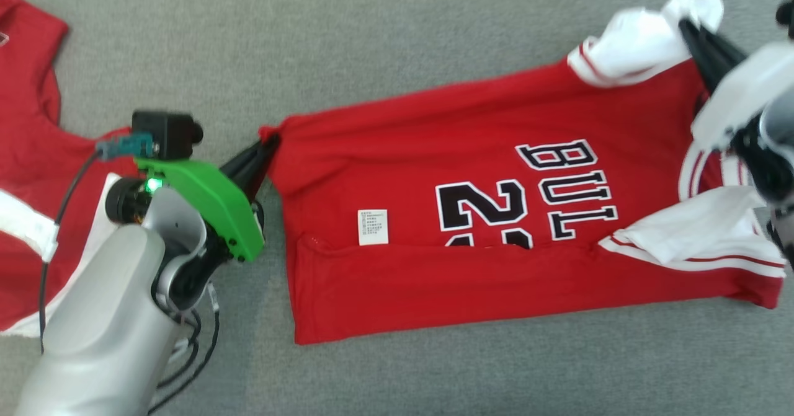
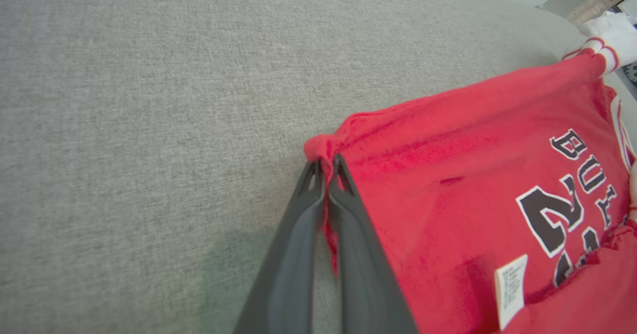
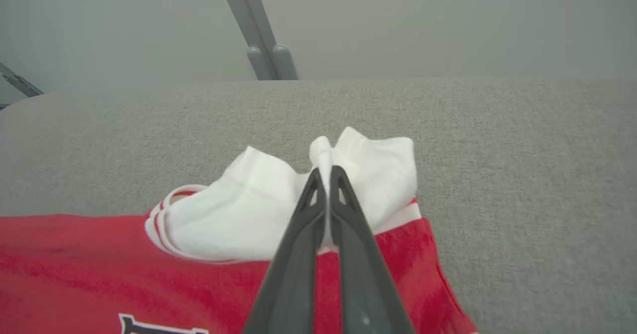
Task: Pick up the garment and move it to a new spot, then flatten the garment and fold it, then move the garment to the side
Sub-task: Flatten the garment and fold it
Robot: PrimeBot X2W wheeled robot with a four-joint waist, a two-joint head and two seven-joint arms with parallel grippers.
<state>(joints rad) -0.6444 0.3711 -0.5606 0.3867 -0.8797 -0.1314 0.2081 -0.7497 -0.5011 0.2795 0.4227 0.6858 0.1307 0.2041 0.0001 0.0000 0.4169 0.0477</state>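
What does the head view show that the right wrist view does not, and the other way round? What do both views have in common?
Head view adds: the left gripper shut on a corner of the red jersey, the white care label, and a second red garment at the left edge. Right wrist view adds: a grey post rising beyond the far edge of the surface. Both: the right gripper shut on the white sleeve, the jersey's red body, and the grey cloth surface.
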